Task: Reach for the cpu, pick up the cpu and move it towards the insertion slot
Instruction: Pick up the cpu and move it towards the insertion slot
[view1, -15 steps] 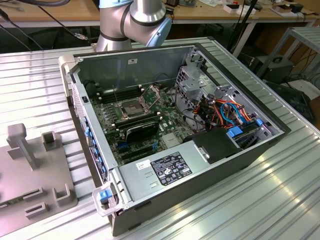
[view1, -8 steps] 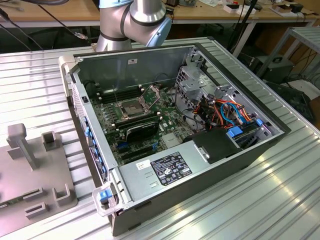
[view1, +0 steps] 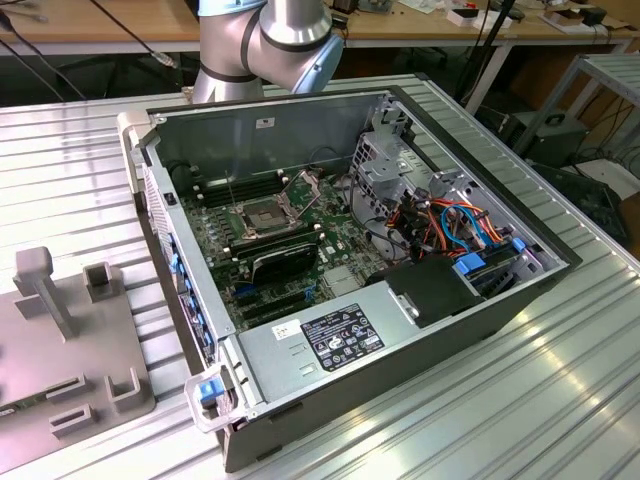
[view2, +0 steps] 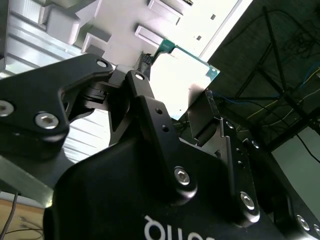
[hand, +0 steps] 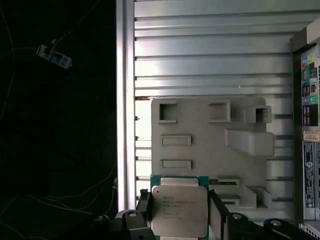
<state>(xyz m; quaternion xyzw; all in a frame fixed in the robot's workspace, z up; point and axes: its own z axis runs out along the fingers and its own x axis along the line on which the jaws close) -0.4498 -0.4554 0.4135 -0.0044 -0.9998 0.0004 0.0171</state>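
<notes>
In both wrist views my gripper (hand: 179, 200) is shut on the cpu (hand: 180, 215), a thin square chip with a silver-grey face and green edges, with one dark finger on each side. The cpu (view2: 186, 70) hangs above the grey plastic fixture (hand: 210, 145), apart from it, its face glaring in the light between the gripper (view2: 172, 90) fingers. The insertion slot (view1: 262, 215) is a dark square socket with a silver frame on the green motherboard inside the open computer case. Its hinged plate (view1: 302, 185) stands raised.
The open computer case (view1: 400, 340) lies on the ribbed aluminium table (view1: 560, 400), its rear panel (hand: 310, 125) beside the fixture. The grey fixture (view1: 70, 340) sits at the exterior view's left. The arm (view1: 270, 40) rises behind the case. The table's edge (hand: 125, 100) borders dark floor.
</notes>
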